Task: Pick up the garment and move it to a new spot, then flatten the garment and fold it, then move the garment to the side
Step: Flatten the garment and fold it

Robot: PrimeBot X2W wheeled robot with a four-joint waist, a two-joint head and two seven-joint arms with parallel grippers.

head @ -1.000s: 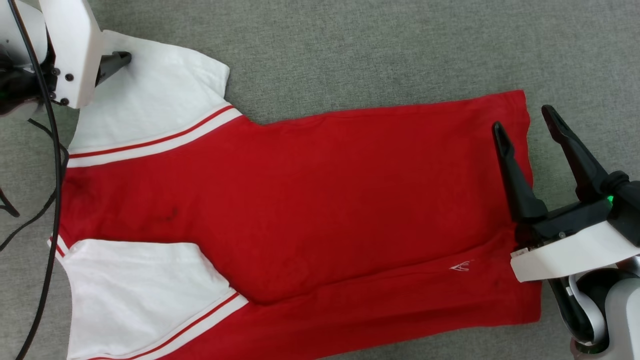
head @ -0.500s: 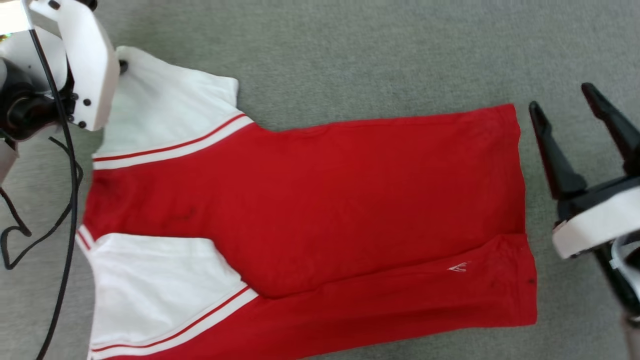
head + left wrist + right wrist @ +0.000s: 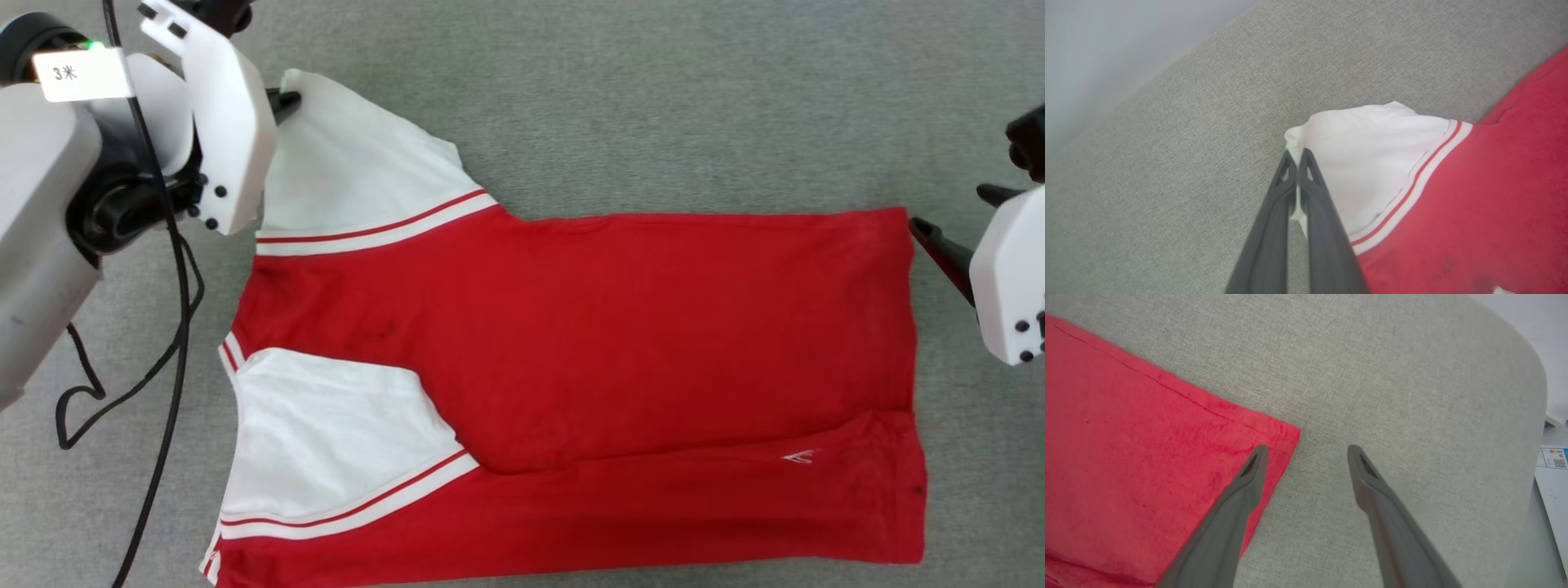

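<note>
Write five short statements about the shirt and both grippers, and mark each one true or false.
1. The left gripper is shut on the garment's white sleeve. True.
2. The right gripper grips the hem. False: its jaws stand open at the hem corner, holding nothing.
3. The garment lies on a grey fabric surface. True.
4. The garment's body is blue. False: it is red.
5. A black cable hangs beside the left arm. True.

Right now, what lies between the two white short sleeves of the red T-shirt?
The red T-shirt itself: in the head view, red cloth spans from far sleeve to near sleeve.
</note>
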